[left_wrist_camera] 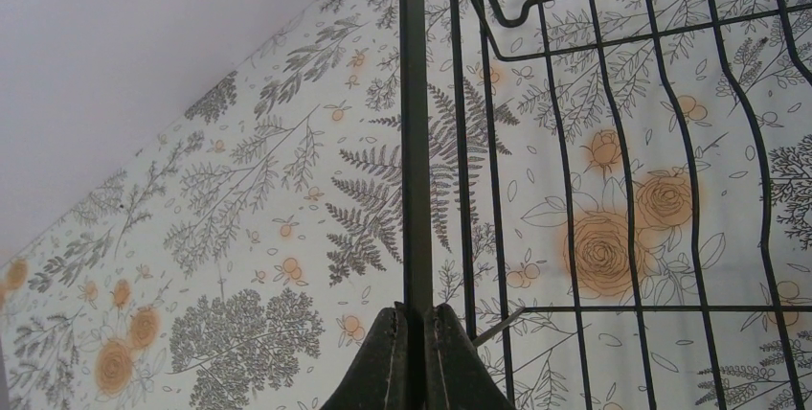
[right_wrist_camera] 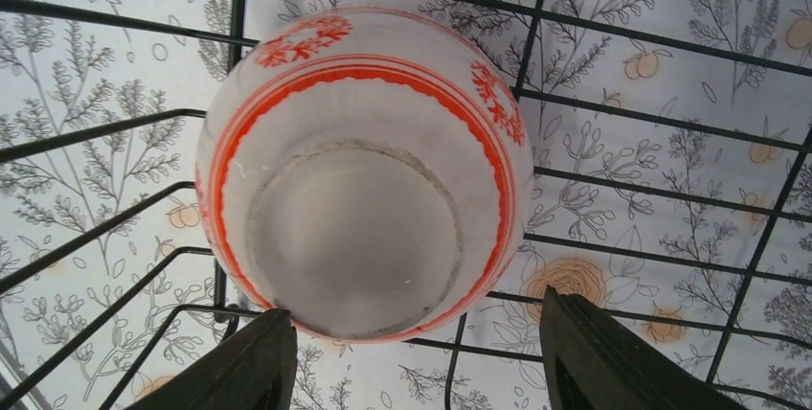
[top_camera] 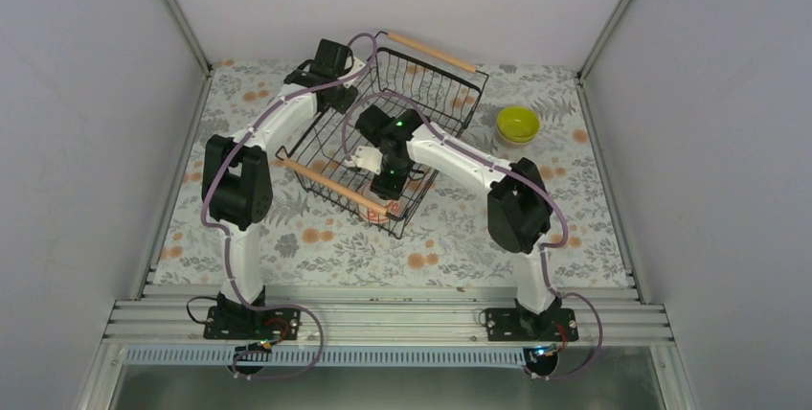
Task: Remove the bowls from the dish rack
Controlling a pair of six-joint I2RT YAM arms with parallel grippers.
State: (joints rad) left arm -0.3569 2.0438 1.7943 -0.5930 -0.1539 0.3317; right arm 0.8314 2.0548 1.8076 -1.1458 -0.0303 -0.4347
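Top external view has the dish rack (top_camera: 436, 94) lying askew in the middle of the worktop (top_camera: 335, 247). Its long axis runs from the near wooden handle (top_camera: 335, 188) up and rightward to the far handle (top_camera: 431, 52). Both arms reach into it.

On the rack's left long side, the left claw (left_wrist_camera: 417, 357) is pinched tight on the thick top rim bar, its two dark fingers pressed together around it.

Inside the rack lies the patterned bowl (right_wrist_camera: 369, 175), pale with red-orange bands and sprigs. Its flat ringed circle faces the right wrist camera, and the rack's floor wires show behind it. The right claw (right_wrist_camera: 414, 303) is spread wide, one finger at each side of the bowl's lower edge and gripping nothing.

A yellow-green bowl (top_camera: 517, 124) stands mouth-up on the worktop just right of the rack. Something pale shows beneath it, though I cannot tell what.

The worktop wears a cloth printed with grey ferns and orange roses. Plain pale walls in metal framing enclose it on three sides, and a ribbed aluminium rail (top_camera: 383, 319) carries the arm bases.
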